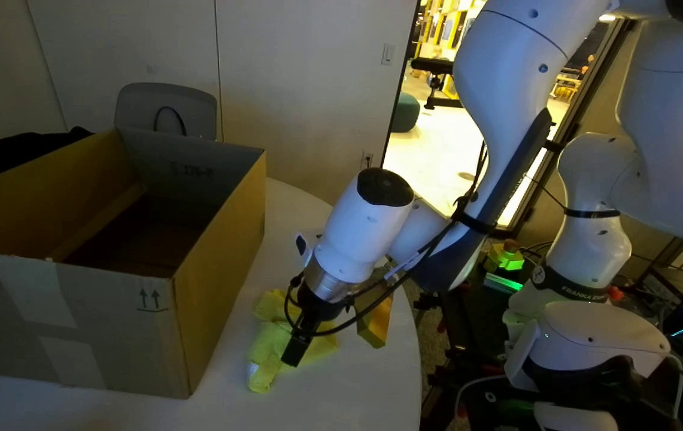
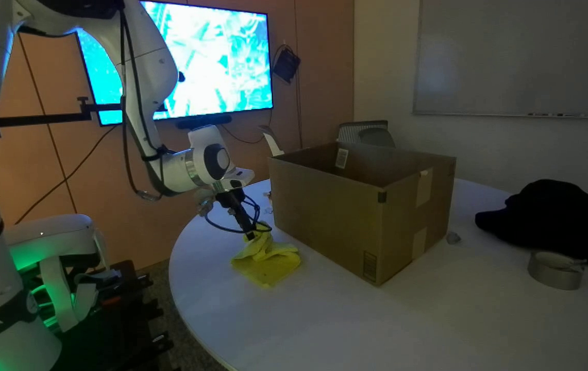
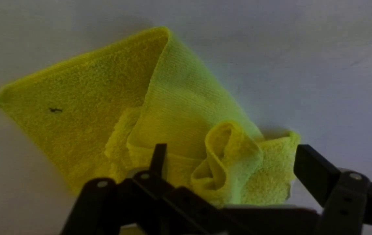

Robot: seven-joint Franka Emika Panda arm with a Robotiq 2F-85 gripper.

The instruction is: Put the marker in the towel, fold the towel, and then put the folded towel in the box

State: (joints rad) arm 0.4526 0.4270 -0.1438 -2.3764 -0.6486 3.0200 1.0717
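Note:
The towel (image 3: 186, 98) lies on the table, partly folded over with a raised, bunched fold, and shows in both exterior views (image 1: 266, 353) (image 2: 268, 269). My gripper (image 3: 233, 160) is open, pointing down at the towel, with the bunched fold between its fingers in the wrist view. Its fingertips show at the towel in both exterior views (image 1: 293, 353) (image 2: 250, 236); I cannot tell if they touch it. The open brown box (image 1: 108, 335) stands beside the towel, also in an exterior view (image 2: 324, 216). The marker does not show; it is hidden or out of view.
A tape roll (image 2: 555, 270) and a black cloth (image 2: 551, 221) lie on the table beyond the box. A yellow block-like thing (image 1: 377, 320) shows behind the wrist. A loose cable (image 1: 341, 328) loops around the gripper. The round table's edge (image 2: 183, 309) is near the robot base.

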